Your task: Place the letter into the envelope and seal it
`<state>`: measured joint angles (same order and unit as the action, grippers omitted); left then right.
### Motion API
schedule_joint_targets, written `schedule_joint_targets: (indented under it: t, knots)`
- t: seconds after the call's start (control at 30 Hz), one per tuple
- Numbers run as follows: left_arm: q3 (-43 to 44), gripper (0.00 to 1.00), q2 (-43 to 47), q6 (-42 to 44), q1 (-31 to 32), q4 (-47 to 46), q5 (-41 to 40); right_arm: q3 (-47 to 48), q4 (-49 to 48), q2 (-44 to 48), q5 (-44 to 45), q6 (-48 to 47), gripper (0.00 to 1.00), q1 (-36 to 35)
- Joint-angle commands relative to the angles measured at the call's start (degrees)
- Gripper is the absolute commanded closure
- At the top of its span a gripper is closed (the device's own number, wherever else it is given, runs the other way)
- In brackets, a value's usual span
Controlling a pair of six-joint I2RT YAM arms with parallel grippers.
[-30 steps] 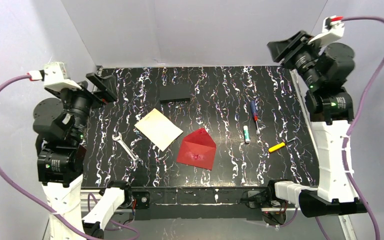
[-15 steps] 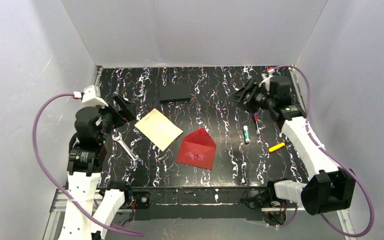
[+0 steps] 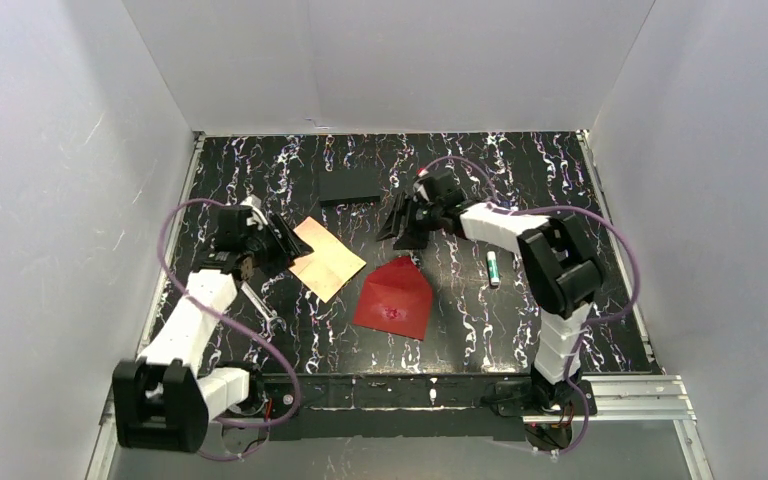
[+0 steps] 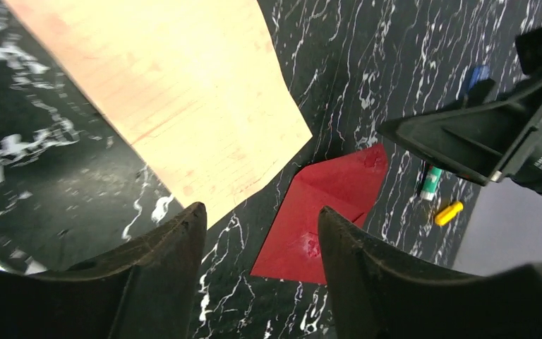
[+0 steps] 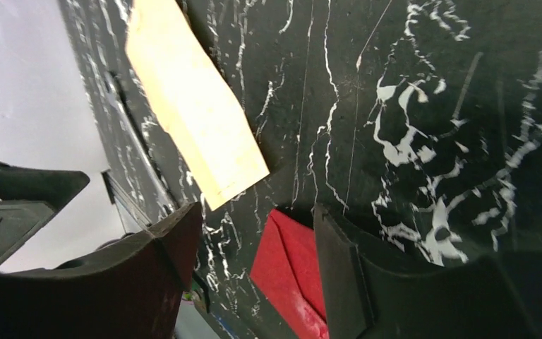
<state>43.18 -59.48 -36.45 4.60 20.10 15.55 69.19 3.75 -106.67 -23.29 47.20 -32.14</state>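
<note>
The cream letter [image 3: 328, 262] lies flat on the black marbled table, left of centre. The red envelope [image 3: 395, 298] lies just to its right, with its pointed flap toward the back. My left gripper [image 3: 282, 241] hovers low at the letter's left corner, open, with nothing between its fingers. Through its gap [image 4: 260, 215] the left wrist view shows the letter [image 4: 183, 92] and the envelope [image 4: 324, 205] ahead. My right gripper [image 3: 405, 228] is open just behind the envelope's flap tip. The right wrist view shows the envelope [image 5: 289, 268] between and under its fingers and the letter [image 5: 194, 106] beyond.
A small black block [image 3: 349, 186] sits at the back centre. A wrench [image 3: 258, 300] lies under the left arm's forearm. A glue stick [image 3: 494, 268] lies right of the envelope, beside the right arm. A yellow item [image 4: 449, 212] is farther right. White walls enclose the table.
Both arms have swung down from high at the sides to low over the table. The left one came to the letter's corner, the right one to the envelope's flap tip. The left jaws narrowed.
</note>
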Motion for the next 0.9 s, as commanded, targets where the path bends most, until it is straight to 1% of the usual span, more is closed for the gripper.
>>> schedule_joint_targets:
  t: [0.0,0.1,0.23,0.33,0.47,0.57,0.87]
  knots:
    - [-1.2,0.48,-9.2,-5.5,-0.2,-13.6,11.9,5.8,-3.2,-4.6,-4.3,-1.5,0.34,-2.2]
    - [1.1,0.51,-16.4,-5.5,0.0,-15.7,13.3,5.8,-3.2,-6.4,-3.6,-0.7,0.35,-3.3]
    - [2.8,0.54,-23.0,-6.1,0.0,-19.6,15.3,2.6,-8.2,-6.7,-1.0,1.6,0.35,-4.8]
    - [3.5,0.63,-27.4,-8.0,0.4,-23.2,18.9,1.5,-9.6,-7.6,-0.2,1.8,0.36,-5.7]
    - [4.4,0.66,-31.2,-7.1,1.7,-23.3,20.4,0.9,-9.4,-8.1,0.4,0.0,0.36,-6.1]
    - [4.9,0.72,-33.1,-6.5,2.0,-22.9,21.1,2.7,-7.0,-9.7,0.1,-3.0,0.36,-6.1]
    - [3.6,0.81,-38.6,-5.8,3.4,-21.8,18.0,5.3,-6.3,-14.3,-4.8,-5.5,0.41,-6.1]
